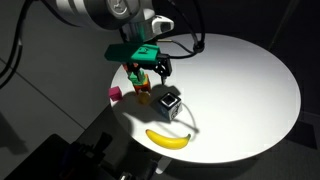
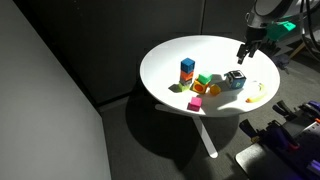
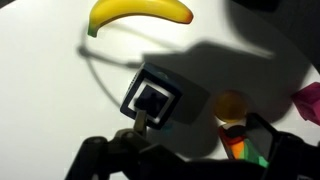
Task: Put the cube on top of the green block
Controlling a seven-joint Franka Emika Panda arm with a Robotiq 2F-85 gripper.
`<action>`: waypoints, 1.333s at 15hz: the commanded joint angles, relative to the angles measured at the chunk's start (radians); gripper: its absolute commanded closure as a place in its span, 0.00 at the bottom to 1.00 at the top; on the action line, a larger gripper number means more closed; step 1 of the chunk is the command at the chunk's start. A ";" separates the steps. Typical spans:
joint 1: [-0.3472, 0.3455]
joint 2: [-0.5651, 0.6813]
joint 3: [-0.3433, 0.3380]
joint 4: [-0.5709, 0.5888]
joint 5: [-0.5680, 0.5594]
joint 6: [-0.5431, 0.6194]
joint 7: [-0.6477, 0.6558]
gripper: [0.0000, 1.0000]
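gripper point(image 2: 245, 55): raised, fingers spread, empty | cube point(image 2: 235, 80): on table point(image 2: 170, 50), below gripper, slightly banana-ward point(image 2: 255, 97) | green block point(image 2: 204, 79): near, on the cube's side away from banana

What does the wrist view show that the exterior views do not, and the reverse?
Only the wrist view shows the cube close up, its dark centre framed in white. Only the exterior views show the arm, the whole round table, the blue block and, clearly, the green block. Both share the cube, the banana and a pink block.
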 commanded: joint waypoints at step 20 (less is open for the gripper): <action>0.004 0.383 -0.033 0.306 -0.059 -0.016 0.258 0.00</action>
